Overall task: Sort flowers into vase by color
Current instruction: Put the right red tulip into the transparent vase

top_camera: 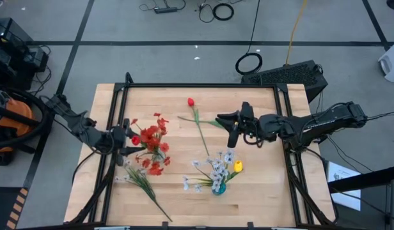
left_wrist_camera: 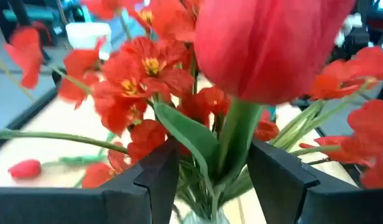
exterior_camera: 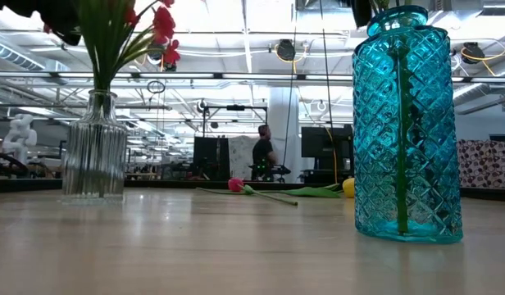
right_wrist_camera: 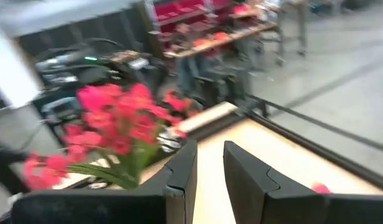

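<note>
Pale smooth wood with a soft sheen forms the table (top_camera: 261, 191), on which stand a glossy ribbed clear-glass vase (exterior_camera: 93, 147) and a glossy teal diamond-cut glass vase (exterior_camera: 407, 131) beside matt cloth-like red petals (left_wrist_camera: 148, 68).

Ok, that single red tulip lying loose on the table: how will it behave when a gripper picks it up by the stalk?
The red tulip has a long, thin stalk, so it will probably flex and let the head droop. It looks light, so lifting should be easy. Lying flat on the table, the rounded stalk may roll or slide away from closing fingers.
</note>
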Controlling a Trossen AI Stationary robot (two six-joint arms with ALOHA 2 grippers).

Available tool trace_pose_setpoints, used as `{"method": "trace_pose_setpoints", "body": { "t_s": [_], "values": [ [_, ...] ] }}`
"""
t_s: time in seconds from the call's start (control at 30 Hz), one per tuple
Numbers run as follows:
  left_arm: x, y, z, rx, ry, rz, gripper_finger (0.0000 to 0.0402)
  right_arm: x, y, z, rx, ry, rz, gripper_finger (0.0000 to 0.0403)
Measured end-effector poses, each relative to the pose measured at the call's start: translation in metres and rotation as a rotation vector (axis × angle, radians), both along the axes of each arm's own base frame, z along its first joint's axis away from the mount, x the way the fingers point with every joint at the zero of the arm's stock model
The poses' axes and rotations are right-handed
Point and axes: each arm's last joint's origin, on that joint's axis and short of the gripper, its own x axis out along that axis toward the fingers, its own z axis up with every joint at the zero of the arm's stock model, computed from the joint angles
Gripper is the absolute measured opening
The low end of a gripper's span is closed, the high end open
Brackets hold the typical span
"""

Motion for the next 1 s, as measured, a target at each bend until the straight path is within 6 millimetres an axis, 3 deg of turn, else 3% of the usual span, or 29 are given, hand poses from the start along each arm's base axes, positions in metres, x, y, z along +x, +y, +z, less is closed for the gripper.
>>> {"method": "trace_pose_setpoints", "body": {
  "t_s": [0.23,0.53,1.0],
  "values": [
    [-0.007,0.004,0.012,0.005,0.06,-0.034,0.019,-0.004,-0.005,-0.014,0.191,0.027,-0.193,0.007],
    [-0.017,0.009,0.038,-0.018,0.054,-0.082,0.019,0.001,-0.018,-0.021,0.31,-0.005,-0.271,0.007],
    [-0.016,0.009,0.043,-0.04,0.025,-0.093,0.019,0.03,-0.034,-0.046,0.344,0.005,-0.347,0.007]
  ]
}}
